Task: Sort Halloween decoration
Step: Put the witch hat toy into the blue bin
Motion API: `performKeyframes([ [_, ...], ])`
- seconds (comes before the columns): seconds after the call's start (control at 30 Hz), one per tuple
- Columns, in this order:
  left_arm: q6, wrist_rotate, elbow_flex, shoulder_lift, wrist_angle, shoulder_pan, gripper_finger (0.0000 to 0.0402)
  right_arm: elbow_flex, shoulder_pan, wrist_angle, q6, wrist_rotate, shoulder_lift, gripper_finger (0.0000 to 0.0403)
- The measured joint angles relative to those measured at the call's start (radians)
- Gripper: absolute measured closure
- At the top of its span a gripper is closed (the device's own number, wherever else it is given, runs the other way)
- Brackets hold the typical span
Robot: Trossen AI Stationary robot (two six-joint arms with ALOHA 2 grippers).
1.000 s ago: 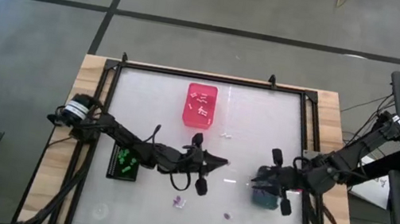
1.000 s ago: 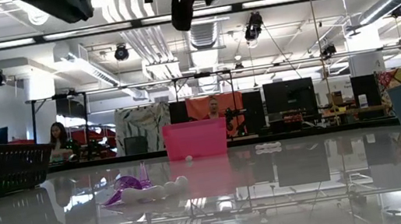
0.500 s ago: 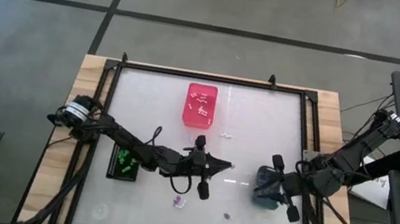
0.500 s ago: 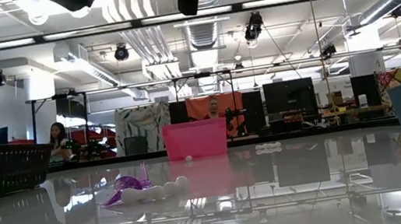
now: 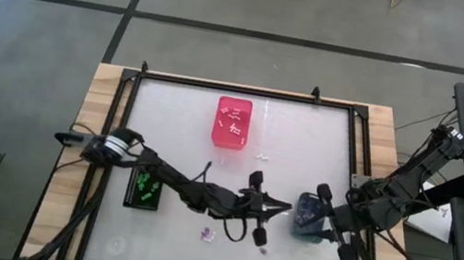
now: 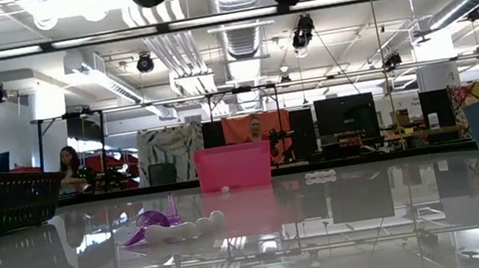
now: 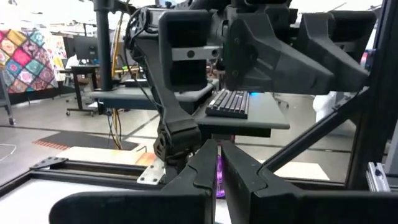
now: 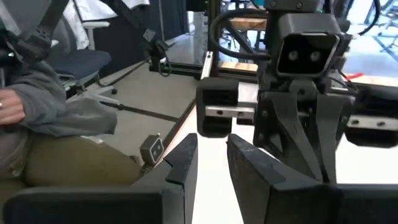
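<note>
1. In the low view both arms are cut off by the upper edge, so only dark undersides show; a purple decoration (image 6: 151, 226) and a white piece (image 6: 198, 226) lie on the table (image 6: 347, 232) as blurred shapes whose long axes cannot be read
2. From above, the pieces are too small to tell which way any of them points: white pieces (image 5: 233, 124) lie scattered in the pink bin (image 5: 230, 139), green pieces (image 5: 144, 187) in the black bin (image 5: 130, 198), a purple piece (image 5: 207, 233) and a darker one (image 5: 264, 250) lie loose on the table near its front edge, and two white bits (image 5: 261, 157) lie just right of the pink bin
3. The left gripper (image 5: 276, 206) reaches out over the middle of the table, its tip just left of the grey-blue bin (image 5: 304, 218); its fingers (image 7: 205, 168) are pressed together, with a sliver of purple (image 7: 219, 180) showing between them, too narrow to make out its form
4. The right gripper (image 5: 327, 222) hangs over the grey-blue bin, which it partly hides; its fingers (image 8: 180, 162) stand apart with nothing visible between them
5. In the right wrist view a seated person's sleeve (image 8: 56, 106) shows beyond the table
</note>
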Motion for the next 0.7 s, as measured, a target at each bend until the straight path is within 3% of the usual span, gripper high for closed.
performKeyframes([
  [0.3, 0.001, -0.001, 0.074, 0.095, 0.002, 0.004, 0.0401, 0.0, 0.002, 0.06, -0.08, -0.089, 0.001, 0.0323],
  [0.7, -0.026, -0.003, 0.214, 0.249, 0.012, 0.014, 0.0401, 0.0, 0.002, 0.081, -0.095, -0.091, 0.001, 0.0323],
])
